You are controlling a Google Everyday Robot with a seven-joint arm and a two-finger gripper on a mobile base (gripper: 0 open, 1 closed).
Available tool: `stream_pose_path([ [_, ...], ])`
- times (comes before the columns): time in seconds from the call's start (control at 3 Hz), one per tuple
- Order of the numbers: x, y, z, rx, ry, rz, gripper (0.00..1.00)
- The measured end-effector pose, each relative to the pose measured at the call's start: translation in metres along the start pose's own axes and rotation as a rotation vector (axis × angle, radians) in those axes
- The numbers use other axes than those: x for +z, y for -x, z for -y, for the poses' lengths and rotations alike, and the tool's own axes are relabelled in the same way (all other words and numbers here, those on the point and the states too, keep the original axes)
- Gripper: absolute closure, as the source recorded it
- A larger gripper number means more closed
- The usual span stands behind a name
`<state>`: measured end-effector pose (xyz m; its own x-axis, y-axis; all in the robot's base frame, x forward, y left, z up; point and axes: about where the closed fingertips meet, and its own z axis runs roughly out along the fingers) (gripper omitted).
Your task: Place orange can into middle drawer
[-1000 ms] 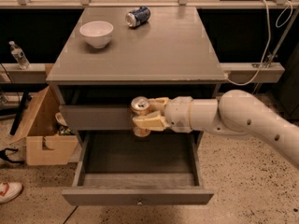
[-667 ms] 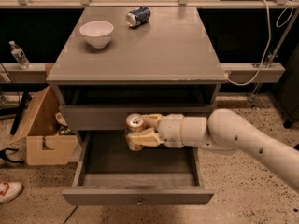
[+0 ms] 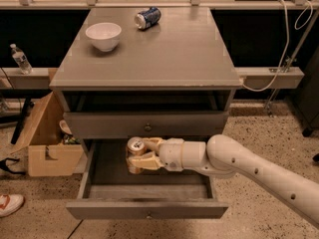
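Note:
The orange can (image 3: 134, 150) is upright, silver top showing, held between the cream fingers (image 3: 149, 162) of my gripper (image 3: 141, 154). The gripper reaches in from the right on a white arm (image 3: 249, 166) and holds the can inside the open middle drawer (image 3: 147, 208), over its left-centre part. I cannot tell whether the can's bottom touches the drawer floor. The drawer is pulled far out toward the camera, with a small knob on its front. The knobbed drawer front above it (image 3: 147, 124) is nearly closed.
On the cabinet top (image 3: 169, 54) stand a white bowl (image 3: 103, 36) at the back left and a blue-and-white can (image 3: 147, 18) lying on its side. A cardboard box (image 3: 45, 138) sits on the floor left of the cabinet. A water bottle (image 3: 21, 59) stands on a ledge.
My gripper has moved the orange can down and to the left, from the level of the upper drawer front into the open middle drawer.

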<state>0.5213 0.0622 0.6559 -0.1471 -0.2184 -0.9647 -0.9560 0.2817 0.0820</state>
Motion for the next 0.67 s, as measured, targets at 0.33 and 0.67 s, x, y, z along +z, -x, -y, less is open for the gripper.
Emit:
stream_pose_path([
  [0.33,0.009,-0.017,0.007,-0.020,0.026,-0.017,1.00],
  [0.67,0.026,-0.058,0.030,-0.086,0.060,-0.056,1.00],
])
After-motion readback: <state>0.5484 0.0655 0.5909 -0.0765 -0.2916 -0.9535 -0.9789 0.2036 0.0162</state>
